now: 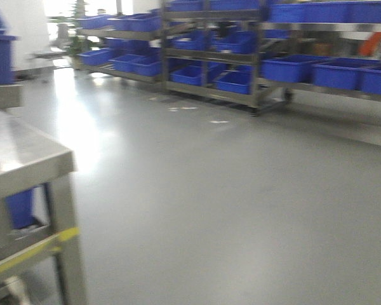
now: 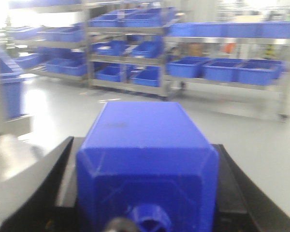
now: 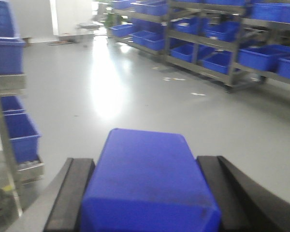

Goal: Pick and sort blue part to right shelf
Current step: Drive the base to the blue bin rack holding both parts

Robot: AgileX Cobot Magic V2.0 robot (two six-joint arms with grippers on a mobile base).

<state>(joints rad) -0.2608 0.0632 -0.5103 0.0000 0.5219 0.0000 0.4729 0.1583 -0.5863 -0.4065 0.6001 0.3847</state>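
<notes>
Closest of all sat a blue part (image 2: 145, 164), a chunky plastic block with a faceted near end and a round stub low on it. It was pinched by the left gripper (image 2: 146, 145), whose black fingers (image 2: 50, 188) lay against the block's two sides. On the other arm, the right gripper (image 3: 145, 162) was clamped the same way on a second blue part (image 3: 147, 188), a smooth-topped block with rounded corners, with dark fingers (image 3: 72, 193) pressed to either flank. Whether the two blocks were alike I could not tell from those angles. Both were held above a pale grey floor (image 1: 209, 190), which shone with a wide white glare toward the far left. At the near left stood a steel table (image 1: 19, 159) with a strip of yellow tape (image 1: 32, 251) on its lower brace and a blue bin (image 1: 19, 206) tucked under it. Across the floor, well apart from both parts, ran a row of steel racks loaded with open blue bins. The right shelf (image 1: 324, 27) was the far-right one, its long metal rails carrying lines of large bins (image 1: 340, 73), with something orange (image 1: 373, 43) behind them. Left of it stood a middle rack (image 1: 206, 57) with bins on several tiers. Everything looked soft and smeared, so finer detail was lost.
</notes>
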